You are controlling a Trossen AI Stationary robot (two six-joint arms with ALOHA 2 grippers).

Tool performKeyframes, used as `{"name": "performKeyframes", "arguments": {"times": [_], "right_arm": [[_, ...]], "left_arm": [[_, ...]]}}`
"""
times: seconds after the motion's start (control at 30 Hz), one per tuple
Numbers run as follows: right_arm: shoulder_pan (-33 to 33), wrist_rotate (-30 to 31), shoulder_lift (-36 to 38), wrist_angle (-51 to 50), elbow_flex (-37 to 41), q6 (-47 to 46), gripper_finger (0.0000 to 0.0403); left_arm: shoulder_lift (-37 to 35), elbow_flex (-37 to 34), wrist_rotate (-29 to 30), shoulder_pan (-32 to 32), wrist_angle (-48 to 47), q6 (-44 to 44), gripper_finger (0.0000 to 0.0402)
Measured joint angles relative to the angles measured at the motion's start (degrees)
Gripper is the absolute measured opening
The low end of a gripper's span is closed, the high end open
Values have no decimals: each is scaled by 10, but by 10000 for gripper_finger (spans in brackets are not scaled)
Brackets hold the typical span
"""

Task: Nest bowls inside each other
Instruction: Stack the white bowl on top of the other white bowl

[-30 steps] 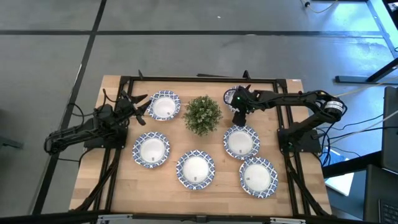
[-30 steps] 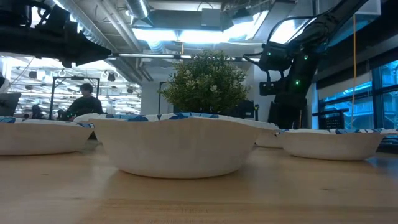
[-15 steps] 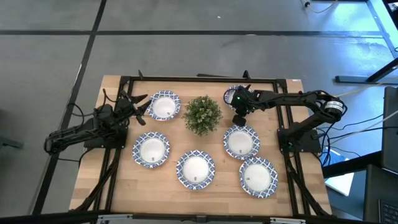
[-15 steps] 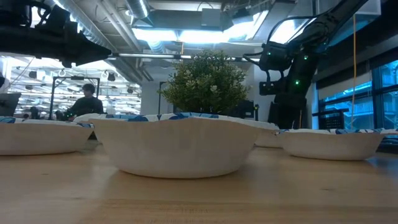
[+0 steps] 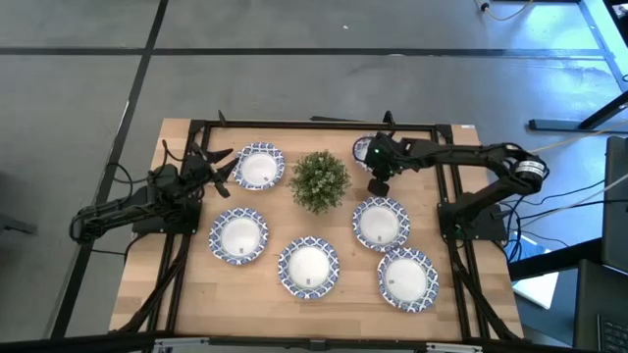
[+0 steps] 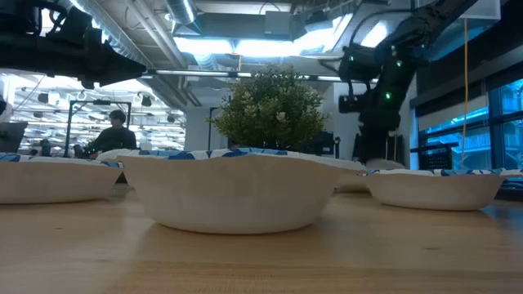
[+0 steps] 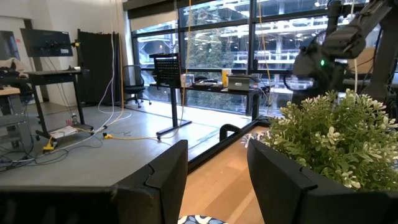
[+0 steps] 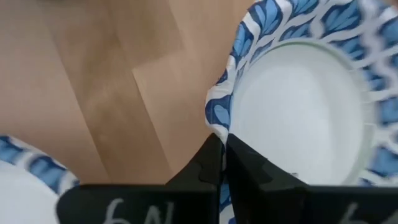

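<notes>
Bowls, six in all, lay spread over the wooden table (image 5: pixel 186 284) around a small green potted plant (image 5: pixel 321 180), and we found none of them nested. One bowl (image 5: pixel 259 166) sat at the far left of the plant. A second (image 5: pixel 238 235) lay nearer the front on the left, a third (image 5: pixel 308 268) at front centre, a fourth (image 5: pixel 381 224) just right of centre, and a fifth (image 5: pixel 407 278) at the front right. The sixth bowl (image 5: pixel 364 150) was at the far side, just right of the plant, mostly covered by the right arm in the high view.

In the right wrist view we saw the right gripper (image 8: pixel 222 163) pinched narrow on the patterned rim of that sixth bowl (image 8: pixel 298 93), its fingers (image 8: pixel 208 165) pressed almost together with the rim between them. Another bowl's edge (image 8: pixel 28 168) showed in the corner of that view, apart from the held one. We could not tell whether the held bowl was lifted off the wood.

The left gripper (image 5: pixel 218 167) hung just beside the far-left bowl, its fingers (image 7: pixel 168 174) partly open and holding nothing. Past them we saw the plant (image 7: pixel 336 134) and the other arm.

In the low view a person (image 6: pixel 113 135) sat far off in the room behind the table.
</notes>
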State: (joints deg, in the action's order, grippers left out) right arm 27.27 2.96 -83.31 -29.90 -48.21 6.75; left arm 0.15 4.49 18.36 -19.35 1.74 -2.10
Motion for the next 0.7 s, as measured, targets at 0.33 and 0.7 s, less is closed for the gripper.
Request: {"name": "performKeyframes", "arguments": {"times": [0.33, 0.7], "right_arm": [[-1, 17, 14, -94, -97, 14, 16], [-43, 48, 23, -220, -189, 24, 16]], "left_arm": [[0, 0, 0, 0, 0, 0, 161], [0, 0, 0, 0, 0, 0, 161]]}}
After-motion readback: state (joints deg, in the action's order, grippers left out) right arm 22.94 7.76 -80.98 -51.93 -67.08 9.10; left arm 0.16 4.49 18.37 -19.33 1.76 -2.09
